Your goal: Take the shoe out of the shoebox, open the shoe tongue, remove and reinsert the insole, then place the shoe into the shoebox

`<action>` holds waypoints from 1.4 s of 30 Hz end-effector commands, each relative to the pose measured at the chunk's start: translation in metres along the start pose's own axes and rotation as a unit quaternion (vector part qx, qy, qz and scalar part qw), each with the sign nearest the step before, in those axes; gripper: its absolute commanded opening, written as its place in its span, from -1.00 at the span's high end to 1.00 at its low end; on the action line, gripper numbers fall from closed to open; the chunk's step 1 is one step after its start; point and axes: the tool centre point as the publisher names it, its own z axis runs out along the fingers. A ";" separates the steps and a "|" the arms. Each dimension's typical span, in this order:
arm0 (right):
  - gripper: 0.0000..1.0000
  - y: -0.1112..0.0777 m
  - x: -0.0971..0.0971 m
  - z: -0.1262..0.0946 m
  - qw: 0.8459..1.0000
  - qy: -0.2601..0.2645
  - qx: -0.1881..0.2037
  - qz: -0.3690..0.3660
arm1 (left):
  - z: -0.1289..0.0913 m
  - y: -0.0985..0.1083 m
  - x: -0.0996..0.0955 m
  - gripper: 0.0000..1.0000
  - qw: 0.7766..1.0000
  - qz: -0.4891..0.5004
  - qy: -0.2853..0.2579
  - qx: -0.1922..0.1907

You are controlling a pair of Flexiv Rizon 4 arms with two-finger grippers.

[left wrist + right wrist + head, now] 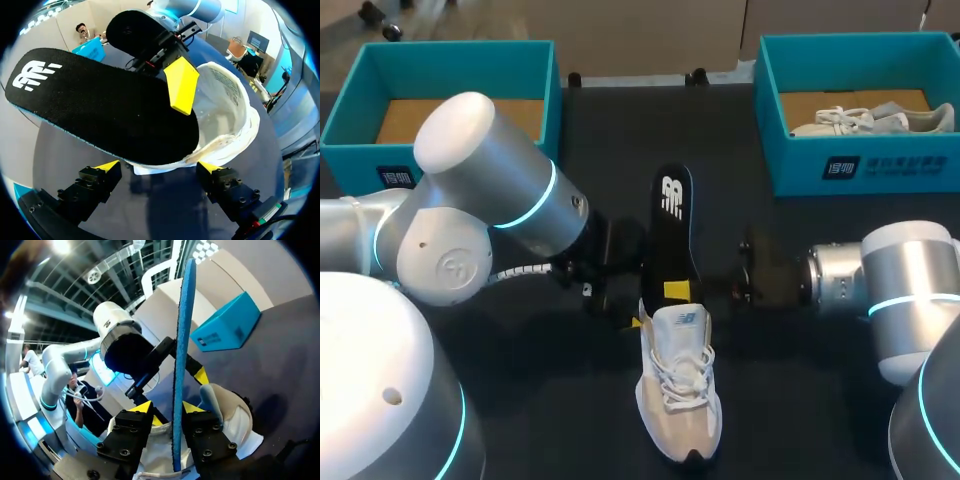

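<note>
A white and beige shoe (680,400) lies on the dark table, toe toward me. A black insole (670,225) with a blue underside sticks out of its opening and slants away from me. My right gripper (685,290) comes in from the right with the insole (182,340) edge-on between its fingers. One pad rests on it and a gap shows at the other, so the gripper (167,407) is open. My left gripper (159,167) is open wide beside the shoe's collar (225,110), under the insole (100,110). The right arm's yellow fingertip (181,85) lies on the insole's top.
A teal shoebox (360,160) stands at the back left with only its cardboard floor showing. A second teal box (920,170) at the back right holds another pale shoe (870,120). My two arms flank the shoe closely on both sides.
</note>
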 end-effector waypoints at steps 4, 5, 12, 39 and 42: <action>0.32 0.014 0.000 0.000 1.000 0.000 -0.004 -0.005 | 0.001 0.001 0.000 -1.00 1.000 0.000 -0.001 0.001; 0.32 0.016 -0.001 0.001 1.000 0.000 -0.006 -0.005 | 0.001 0.001 0.000 -1.00 1.000 0.000 -0.001 0.001; 0.37 0.022 -0.003 0.008 1.000 -0.001 -0.022 -0.005 | 0.001 0.001 0.000 -1.00 1.000 0.000 -0.001 0.001; 1.00 -0.019 -0.008 0.008 0.999 -0.002 -0.021 0.036 | 0.001 0.001 0.000 -1.00 1.000 0.000 -0.001 0.001; 1.00 -0.029 -0.008 0.007 0.999 -0.002 -0.020 0.049 | 0.001 0.001 0.000 -1.00 1.000 0.000 -0.001 0.001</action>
